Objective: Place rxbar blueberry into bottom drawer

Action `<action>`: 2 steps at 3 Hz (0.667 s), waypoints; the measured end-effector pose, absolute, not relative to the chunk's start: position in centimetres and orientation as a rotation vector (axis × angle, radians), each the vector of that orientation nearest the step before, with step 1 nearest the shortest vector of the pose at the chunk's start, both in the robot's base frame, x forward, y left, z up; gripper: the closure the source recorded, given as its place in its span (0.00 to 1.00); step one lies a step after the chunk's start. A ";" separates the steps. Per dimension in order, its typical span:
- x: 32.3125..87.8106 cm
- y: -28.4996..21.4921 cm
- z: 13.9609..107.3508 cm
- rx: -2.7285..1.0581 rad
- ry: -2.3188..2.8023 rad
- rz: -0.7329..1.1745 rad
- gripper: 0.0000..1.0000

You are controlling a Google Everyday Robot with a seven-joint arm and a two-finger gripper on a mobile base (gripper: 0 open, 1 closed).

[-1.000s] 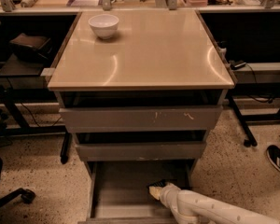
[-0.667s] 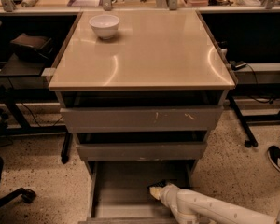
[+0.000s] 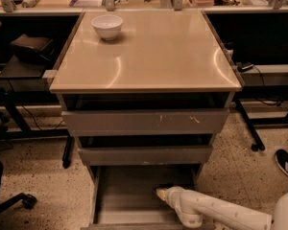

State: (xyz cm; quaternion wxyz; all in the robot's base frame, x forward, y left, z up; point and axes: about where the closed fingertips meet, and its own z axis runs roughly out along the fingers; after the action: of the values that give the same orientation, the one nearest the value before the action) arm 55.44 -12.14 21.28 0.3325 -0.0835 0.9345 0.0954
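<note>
Arm's gripper [image 3: 161, 193] is inside the open bottom drawer [image 3: 120, 195], over its floor; can't tell if it is clenched or released. Snack bar [image 3: 160, 187] is only a dark sliver right at its tip. Bowl [image 3: 107, 26] is far beyond, on the tabletop.

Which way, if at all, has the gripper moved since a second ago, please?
Down a little. The gripper is inside the bottom drawer, right of its middle, just below the front of the middle drawer.

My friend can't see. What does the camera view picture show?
A white robot arm has its gripper in the open bottom grey metal drawer of a beige-topped cabinet. A small white bowl sits on the top's far left corner.
</note>
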 end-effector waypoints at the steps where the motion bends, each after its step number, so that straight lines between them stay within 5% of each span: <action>1: 55.4 -13.1 16.9 -0.145 2.501 0.278 1.00; 2: 55.0 -14.3 11.6 -0.059 2.583 0.315 1.00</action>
State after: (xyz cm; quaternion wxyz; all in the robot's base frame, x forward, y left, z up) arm 55.00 -14.30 11.62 0.2663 -0.0219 0.9565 0.1167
